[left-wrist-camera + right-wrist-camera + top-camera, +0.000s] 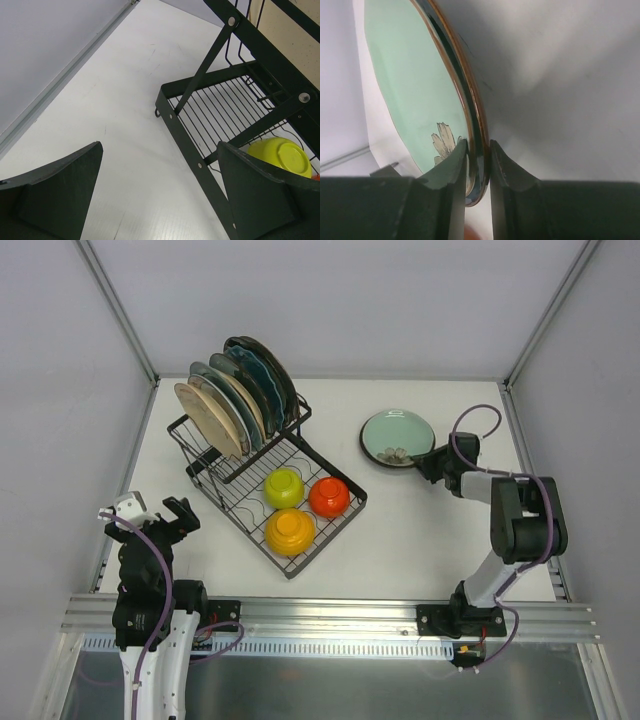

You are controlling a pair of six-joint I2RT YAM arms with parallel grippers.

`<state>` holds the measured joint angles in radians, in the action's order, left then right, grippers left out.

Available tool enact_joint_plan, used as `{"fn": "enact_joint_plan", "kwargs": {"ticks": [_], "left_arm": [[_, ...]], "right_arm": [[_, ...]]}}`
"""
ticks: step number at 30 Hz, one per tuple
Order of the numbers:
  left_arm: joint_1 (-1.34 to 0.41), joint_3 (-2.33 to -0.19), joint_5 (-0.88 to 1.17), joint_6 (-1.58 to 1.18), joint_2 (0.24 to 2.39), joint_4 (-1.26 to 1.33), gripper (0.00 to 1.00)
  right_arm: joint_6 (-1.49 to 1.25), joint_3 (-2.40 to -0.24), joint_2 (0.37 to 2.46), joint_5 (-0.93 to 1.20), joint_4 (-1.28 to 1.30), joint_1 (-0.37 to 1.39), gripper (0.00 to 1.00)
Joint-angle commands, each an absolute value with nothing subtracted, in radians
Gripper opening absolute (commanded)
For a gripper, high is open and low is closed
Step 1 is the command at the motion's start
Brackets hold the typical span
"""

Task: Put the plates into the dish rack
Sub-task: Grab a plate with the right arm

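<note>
The mint green plate point(410, 85) is glazed ceramic: stiff, probably fairly heavy for a pinch at one edge, slick on the glaze and liable to chip or crack if knocked against wire; the rim is the only practical place to take it, and a thin edge grip leaves the far side free to swing or sag, so I judge it needs a firm clamp and a slow carry. The right gripper point(479, 165) is clenched on that rim; one finger point(451, 172) presses the green face beside the painted flower, the other lies against the underside, with the dark, copper-edged lip caught between them. The rest of the plate reaches away ahead of the fingertips; from above it sits just beyond the gripper, well apart from the dish rack point(328, 540). Whether its far edge rests on the table I cannot tell. The rack lies far off to the gripper's side, its raised slots already carrying several upright plates point(235, 400), its low basket holding three small bowls point(290, 530). The left gripper point(159, 147) is released, jaws wide, holding nothing, with the rack's near corner just ahead of it.
</note>
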<state>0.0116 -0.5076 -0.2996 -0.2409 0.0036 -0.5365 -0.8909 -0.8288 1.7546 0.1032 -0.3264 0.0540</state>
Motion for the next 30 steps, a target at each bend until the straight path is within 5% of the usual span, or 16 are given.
{"fn": "enact_joint_plan", "kwargs": {"ticks": [1, 12, 30], "left_arm": [[0.003, -0.499, -0.305, -0.219, -0.161, -0.503, 0.99], [0.005, -0.505, -0.304, -0.221, -0.163, -0.511, 0.99], [0.003, -0.511, -0.307, -0.229, -0.164, -0.522, 0.99]], "right_arm": [[-0.787, -0.700, 1.666, 0.141, -0.215, 0.054, 0.01], [-0.666, -0.483, 1.346, 0.133, -0.029, 0.066, 0.05], [-0.604, -0.466, 1.253, 0.075, 0.113, 0.067, 0.47]]}}
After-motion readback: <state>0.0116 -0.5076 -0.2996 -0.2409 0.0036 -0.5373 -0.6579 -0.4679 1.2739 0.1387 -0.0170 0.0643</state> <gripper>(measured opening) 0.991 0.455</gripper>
